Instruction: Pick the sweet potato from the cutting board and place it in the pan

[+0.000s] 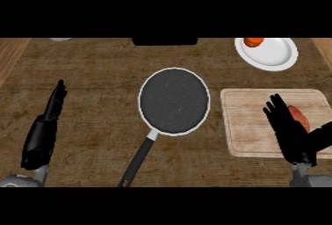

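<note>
Much of the brown textured counter [91, 88] lay bare around the round black frying pan [174, 101], giving room for a carry. The pale wooden cutting board [259, 127] sat just right of the pan, its near edge in plain view. A white round plate [267, 53] with an orange item stood beyond the board. The black right hand [288, 129] hovered over the board with fingers straight and spread, holding nothing. The orange sweet potato [299, 117] lay half hidden beside it; a poorly centred closing might roll it rightward. The left hand [45, 127] rested open, well left of the pan.
</note>
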### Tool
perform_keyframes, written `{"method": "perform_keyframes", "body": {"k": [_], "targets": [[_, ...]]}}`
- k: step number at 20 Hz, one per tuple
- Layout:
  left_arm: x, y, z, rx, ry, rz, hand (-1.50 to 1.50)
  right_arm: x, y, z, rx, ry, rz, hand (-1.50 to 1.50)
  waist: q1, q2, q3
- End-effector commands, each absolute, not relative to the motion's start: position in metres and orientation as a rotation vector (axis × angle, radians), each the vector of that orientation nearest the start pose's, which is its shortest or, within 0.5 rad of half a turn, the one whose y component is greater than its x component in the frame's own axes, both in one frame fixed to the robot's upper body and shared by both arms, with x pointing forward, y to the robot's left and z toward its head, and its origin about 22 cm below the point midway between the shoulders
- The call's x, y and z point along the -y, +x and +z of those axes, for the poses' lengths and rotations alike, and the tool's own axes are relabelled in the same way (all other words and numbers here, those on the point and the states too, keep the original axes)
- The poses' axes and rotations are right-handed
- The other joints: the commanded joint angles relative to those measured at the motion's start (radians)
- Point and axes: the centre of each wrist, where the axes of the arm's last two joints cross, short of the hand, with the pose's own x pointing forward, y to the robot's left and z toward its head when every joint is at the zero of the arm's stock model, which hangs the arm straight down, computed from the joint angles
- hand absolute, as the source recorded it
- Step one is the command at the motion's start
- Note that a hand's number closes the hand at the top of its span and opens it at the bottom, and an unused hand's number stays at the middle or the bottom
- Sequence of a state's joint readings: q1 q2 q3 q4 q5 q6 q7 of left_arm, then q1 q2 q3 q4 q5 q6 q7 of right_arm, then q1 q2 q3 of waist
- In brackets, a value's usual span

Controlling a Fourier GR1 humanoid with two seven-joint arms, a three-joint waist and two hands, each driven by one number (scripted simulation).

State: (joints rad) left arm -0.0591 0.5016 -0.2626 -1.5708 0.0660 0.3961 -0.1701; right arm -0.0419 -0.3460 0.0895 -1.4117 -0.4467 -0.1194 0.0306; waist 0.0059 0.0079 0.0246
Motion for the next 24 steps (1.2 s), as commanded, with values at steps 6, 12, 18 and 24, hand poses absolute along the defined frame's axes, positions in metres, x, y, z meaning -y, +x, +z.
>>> {"method": "perform_keyframes", "body": {"k": [6,12,18,24], "targets": [[-0.301,0.236,0.009,1.447,0.386,-0.271,0.00,0.395,0.313,0.100,1.635,-0.147,-0.269,-1.50,0.014,0.001,-0.023],[-0.300,0.218,0.000,1.382,0.366,-0.236,0.00,0.467,0.237,0.082,1.170,-0.647,-0.317,-1.50,-0.032,-0.015,-0.027],[-0.295,0.223,0.009,1.397,0.359,-0.254,0.00,0.492,0.225,0.120,1.023,-0.750,0.147,-1.50,-0.012,-0.009,-0.026],[-0.281,0.215,0.007,1.398,0.326,-0.275,0.00,0.491,0.246,0.164,0.970,-0.607,0.354,-1.50,0.008,-0.007,-0.025]]}}
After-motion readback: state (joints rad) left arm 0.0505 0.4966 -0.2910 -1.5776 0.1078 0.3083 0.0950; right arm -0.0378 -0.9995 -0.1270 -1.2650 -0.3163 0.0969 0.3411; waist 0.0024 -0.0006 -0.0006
